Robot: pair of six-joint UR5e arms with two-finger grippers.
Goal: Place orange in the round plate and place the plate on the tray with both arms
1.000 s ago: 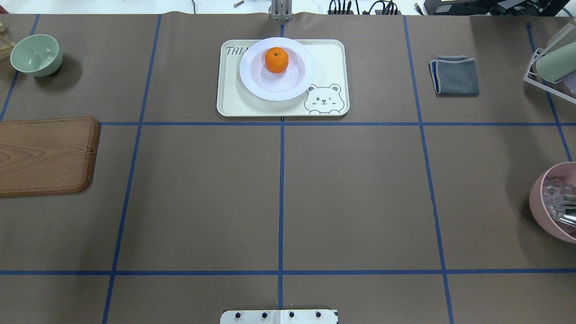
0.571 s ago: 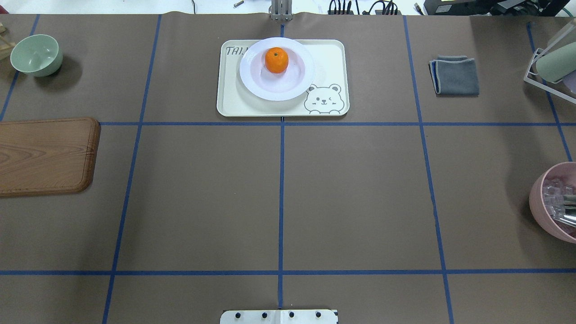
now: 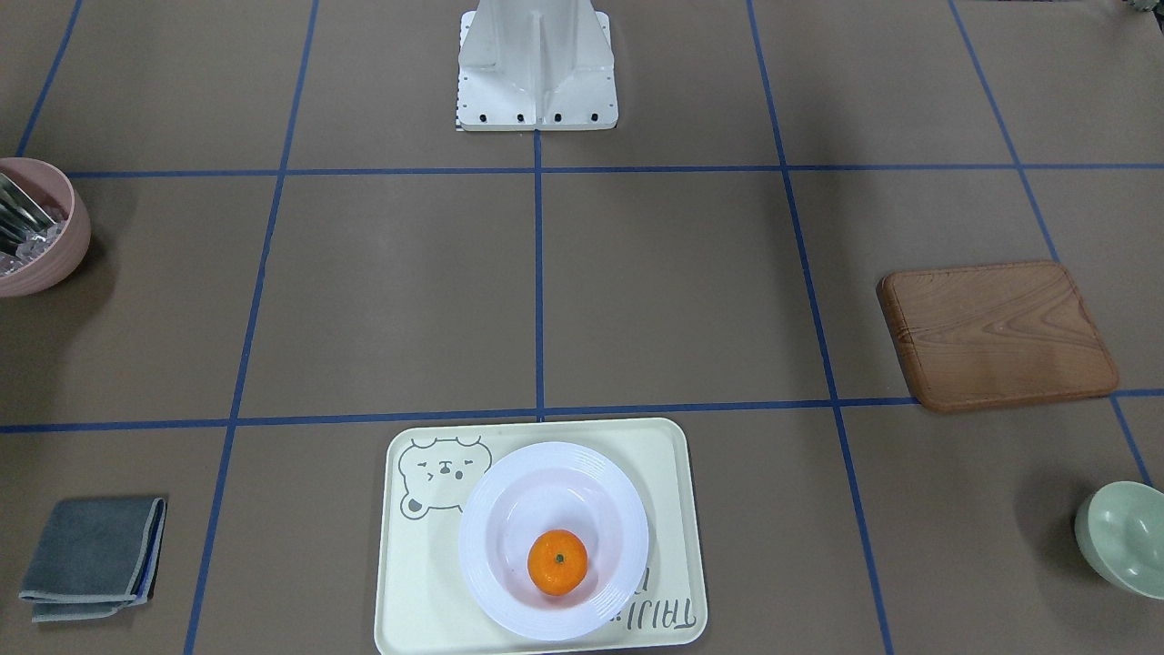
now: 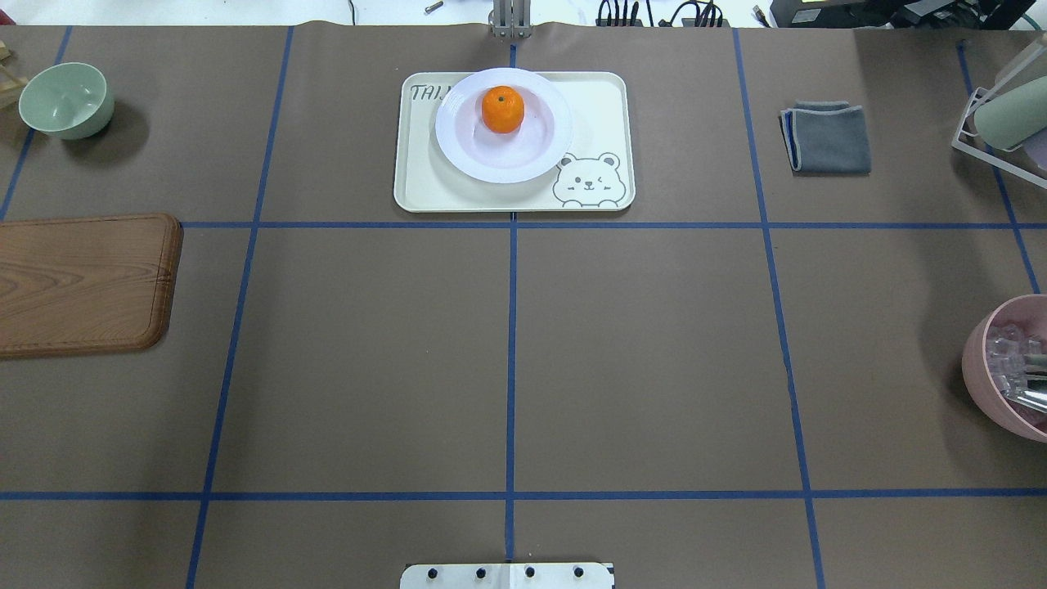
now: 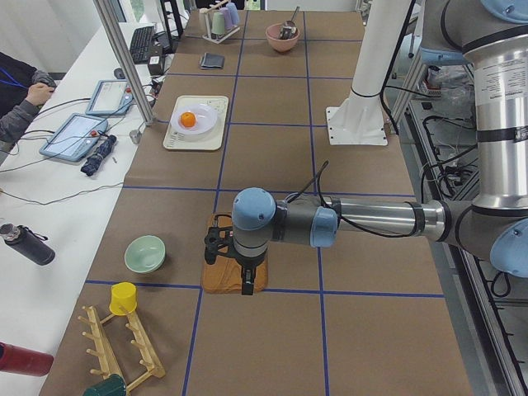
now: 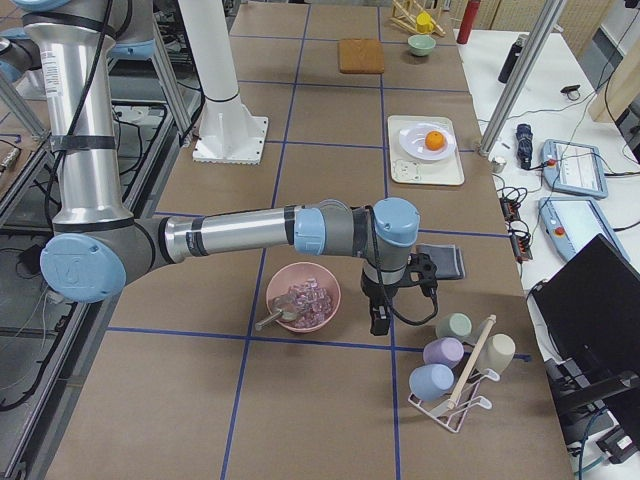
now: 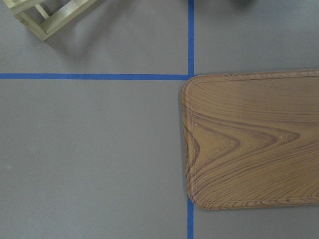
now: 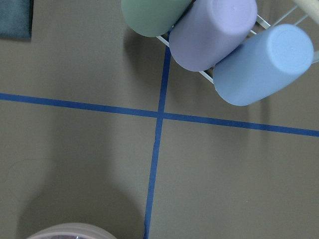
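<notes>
On the tray, top centre of the overhead view: the round plate (image 4: 507,155) lies flat inside the tray (image 4: 425,180), over its left half, hiding part of the lettering.
Orange: the orange (image 4: 502,109) rests in the plate's well, toward the upper side in that view, stem dot up.
Step in hand: both placements look done to me (fruit in plate, plate on tray), so this reads as the parked end of the task.
Next move: nothing more seems called for; any fresh reach would have to cross a lot of open bench (image 4: 368,368).
Left arm: the left arm (image 5: 371,219) stretches low and level across the lower middle of the left side view, wrist turned down over the wooden board (image 5: 216,280), well apart from the tray.
Left jaws: pointing straight down; wide apart.
Right arm: the right arm (image 6: 240,232) lies level across the middle of the right side view, wrist down between the pink bowl (image 6: 302,297) and the cup rack (image 6: 455,385).
Right jaws: aimed at the bench; wide apart.
</notes>
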